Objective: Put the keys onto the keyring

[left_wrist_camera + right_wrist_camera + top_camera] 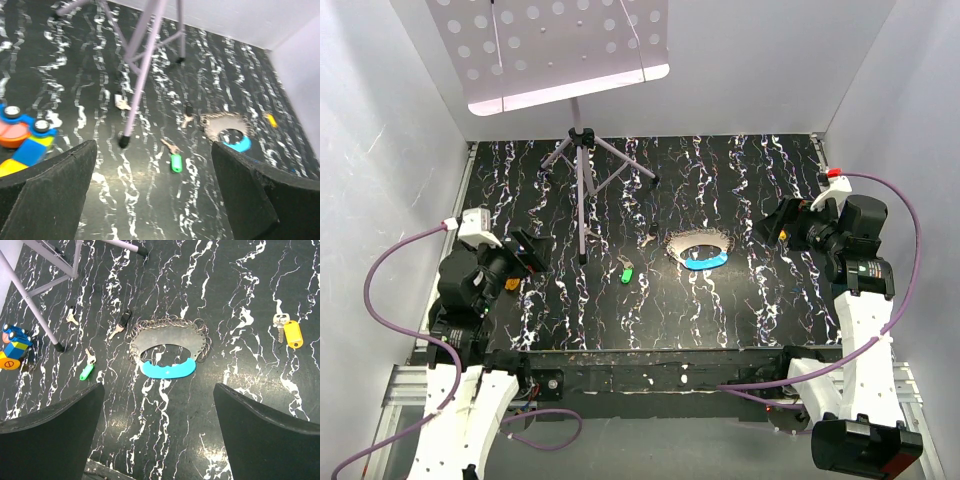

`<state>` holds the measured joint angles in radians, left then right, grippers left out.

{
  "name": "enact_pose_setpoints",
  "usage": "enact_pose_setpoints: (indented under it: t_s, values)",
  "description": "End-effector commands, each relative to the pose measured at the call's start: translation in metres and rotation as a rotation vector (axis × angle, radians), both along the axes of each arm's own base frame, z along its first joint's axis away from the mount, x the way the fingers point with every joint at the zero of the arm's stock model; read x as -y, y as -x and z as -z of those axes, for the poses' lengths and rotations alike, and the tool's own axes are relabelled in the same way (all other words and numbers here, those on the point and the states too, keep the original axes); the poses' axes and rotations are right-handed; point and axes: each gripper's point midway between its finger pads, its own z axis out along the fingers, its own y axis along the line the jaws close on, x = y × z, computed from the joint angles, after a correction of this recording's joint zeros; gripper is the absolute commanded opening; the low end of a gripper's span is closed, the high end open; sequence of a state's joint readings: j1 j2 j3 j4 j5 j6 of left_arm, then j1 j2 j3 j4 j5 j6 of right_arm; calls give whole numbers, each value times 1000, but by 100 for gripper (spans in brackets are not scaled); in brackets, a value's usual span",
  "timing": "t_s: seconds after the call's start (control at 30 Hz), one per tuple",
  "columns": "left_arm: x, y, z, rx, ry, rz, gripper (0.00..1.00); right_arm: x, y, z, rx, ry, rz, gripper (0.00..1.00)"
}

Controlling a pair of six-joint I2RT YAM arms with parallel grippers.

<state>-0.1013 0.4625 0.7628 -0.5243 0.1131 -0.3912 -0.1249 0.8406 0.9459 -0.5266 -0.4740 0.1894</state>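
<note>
Green-headed key (pixel 86 371) lies near the silvery, blue-tagged keyring (pixel 167 369), not touching; left pincer (pixel 155 200) and right pincer (pixel 157 435) gape wide, holding nothing.

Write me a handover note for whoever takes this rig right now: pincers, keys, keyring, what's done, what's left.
Left pincer: open, empty.
Right pincer: open, empty, aimed at the keyring.
The keyring lies flat. Green key lies loose to its left; black-headed key close by its rim; yellow-tagged key off to its right.
Done: no key threaded.
Left: pick up each key and thread it on.
</note>
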Motion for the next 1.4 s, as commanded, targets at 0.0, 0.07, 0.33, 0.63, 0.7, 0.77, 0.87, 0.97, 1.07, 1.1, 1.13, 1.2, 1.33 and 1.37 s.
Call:
enact_pose_setpoints:
  t_s: [0.0, 0.07, 0.33, 0.63, 0.7, 0.77, 0.87, 0.97, 1.07, 1.1, 1.13, 1.2, 1.33, 1.37]
  values:
    - [34, 7, -6, 12, 110, 169, 100, -6, 1, -8, 32, -8, -45, 100]
    - [46, 8, -5, -6, 143, 239, 100, -15, 6, -10, 47, -2, -126, 100]
    - [78, 10, 21, -177, 261, 402, 100, -85, 86, -20, 260, 2, -863, 100]
    - [100, 21, 56, -304, 341, 461, 99, -79, 58, 25, 140, -8, -777, 100]
    - [108, 24, 62, -323, 339, 473, 100, -71, 51, 27, 108, -24, -751, 100]
    - [114, 24, 68, -341, 326, 469, 100, -67, 45, 25, 109, -28, -736, 100]
    - [128, 22, 73, -368, 292, 487, 99, -64, 37, 26, 102, -19, -709, 100]
    - [142, 16, 73, -392, 245, 512, 99, -60, 33, 32, 82, -13, -671, 100]
    - [155, 9, 82, -436, 213, 511, 99, -59, 34, 42, 78, -23, -662, 100]
    - [158, 6, 85, -448, 208, 508, 100, -60, 35, 43, 77, -33, -670, 96]
    - [162, 3, 88, -462, 202, 508, 100, -60, 35, 45, 71, -40, -673, 95]
    - [168, -4, 95, -493, 193, 502, 96, -61, 34, 48, 54, -60, -681, 91]
    - [181, -14, 109, -537, 160, 505, 92, -63, 33, 54, 21, -104, -698, 88]
    - [184, -18, 111, -540, 145, 505, 91, -64, 33, 56, 12, -115, -702, 87]
